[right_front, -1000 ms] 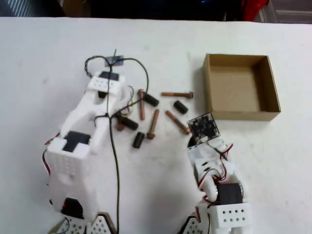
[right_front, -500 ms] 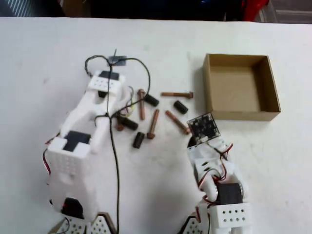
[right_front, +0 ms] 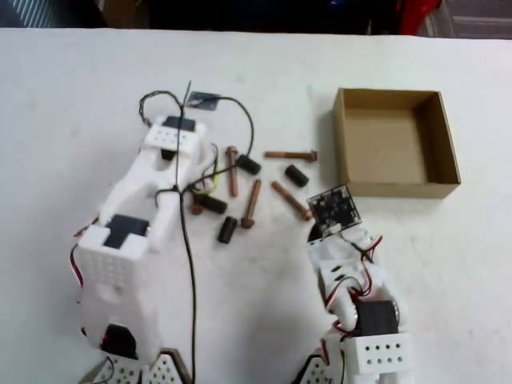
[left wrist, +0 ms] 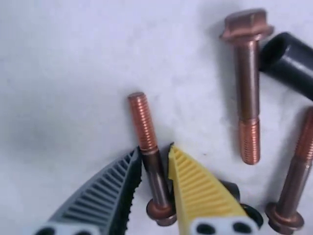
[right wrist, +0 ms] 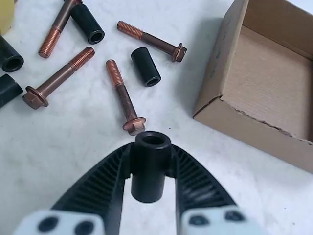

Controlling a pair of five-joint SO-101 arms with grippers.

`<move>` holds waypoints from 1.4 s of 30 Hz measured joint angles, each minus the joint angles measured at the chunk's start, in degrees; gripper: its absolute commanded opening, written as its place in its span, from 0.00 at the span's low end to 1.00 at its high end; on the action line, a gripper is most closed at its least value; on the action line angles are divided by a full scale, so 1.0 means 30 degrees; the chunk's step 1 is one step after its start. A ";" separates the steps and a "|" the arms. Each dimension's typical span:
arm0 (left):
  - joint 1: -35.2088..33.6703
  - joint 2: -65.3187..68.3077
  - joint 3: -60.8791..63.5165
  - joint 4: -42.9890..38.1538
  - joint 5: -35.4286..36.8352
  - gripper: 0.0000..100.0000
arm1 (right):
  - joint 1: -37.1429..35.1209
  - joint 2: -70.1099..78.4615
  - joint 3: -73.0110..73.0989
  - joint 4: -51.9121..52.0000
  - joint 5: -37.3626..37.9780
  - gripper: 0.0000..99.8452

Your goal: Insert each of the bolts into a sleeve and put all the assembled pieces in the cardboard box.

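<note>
My left gripper [left wrist: 154, 152] has its grey and yellow fingers shut on the shank of a copper bolt [left wrist: 145, 132] lying on the white table, just above its head. In the high view this gripper [right_front: 202, 192] sits at the left edge of the scattered parts. My right gripper [right wrist: 150, 152] is shut on a black sleeve [right wrist: 149, 169], held with its bore facing the camera, above the table near a loose bolt [right wrist: 124, 98]. The open cardboard box [right_front: 396, 189] stands to the right of the parts with nothing in it.
Loose bolts [right_front: 290, 154] [right_front: 252, 202] [right_front: 232, 170] and black sleeves [right_front: 297, 175] [right_front: 248, 165] [right_front: 227, 230] lie between the arms. Another bolt [left wrist: 247, 88] and sleeve [left wrist: 288, 58] lie close to the left gripper. The right arm [right_front: 352, 272] stands below the box's near-left corner.
The left wrist has turned slightly, shifting its camera board to the right, and the yellow finger now shows beside the bolts. The right arm has kept still.
</note>
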 measured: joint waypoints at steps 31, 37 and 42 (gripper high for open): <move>-0.0322 0.0088 -0.3048 0.4718 -0.7619 0.02 | 0.0000 0.0000 0.0000 0.0000 0.0000 0.02; -0.0557 0.0088 -0.5216 0.6300 -1.0227 0.02 | 0.0000 0.0000 0.0000 0.0000 0.0000 0.02; -0.1465 0.0117 -0.7150 0.8762 -1.3978 0.02 | 0.0029 0.0000 0.0147 0.0000 0.0000 0.02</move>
